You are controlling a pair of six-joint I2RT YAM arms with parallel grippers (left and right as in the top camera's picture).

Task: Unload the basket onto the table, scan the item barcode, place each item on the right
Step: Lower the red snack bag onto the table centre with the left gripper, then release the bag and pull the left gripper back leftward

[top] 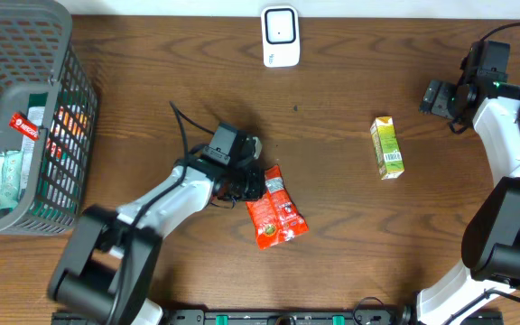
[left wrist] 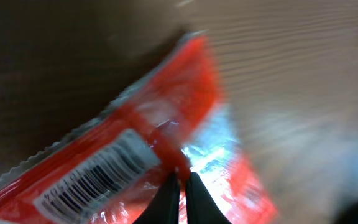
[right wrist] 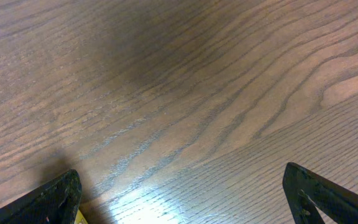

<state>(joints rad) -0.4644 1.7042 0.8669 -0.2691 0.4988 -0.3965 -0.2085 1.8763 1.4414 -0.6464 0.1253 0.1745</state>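
Observation:
A red snack packet [top: 276, 212] lies on the wooden table just left of centre. My left gripper [top: 249, 185] is shut on its upper left edge. In the left wrist view the dark fingers [left wrist: 169, 199] pinch a fold of the red packet [left wrist: 166, 118], and the packet's white barcode [left wrist: 95, 177] faces the camera, blurred. A white scanner [top: 280, 36] stands at the table's far edge, in the middle. My right gripper [top: 436, 97] hovers at the far right, and its wrist view shows the gripper [right wrist: 179, 177] wide open over bare wood.
A green and yellow juice carton [top: 386, 149] lies on its side at the right, barcode showing. A grey mesh basket [top: 61, 162] with several packaged goods fills the far left.

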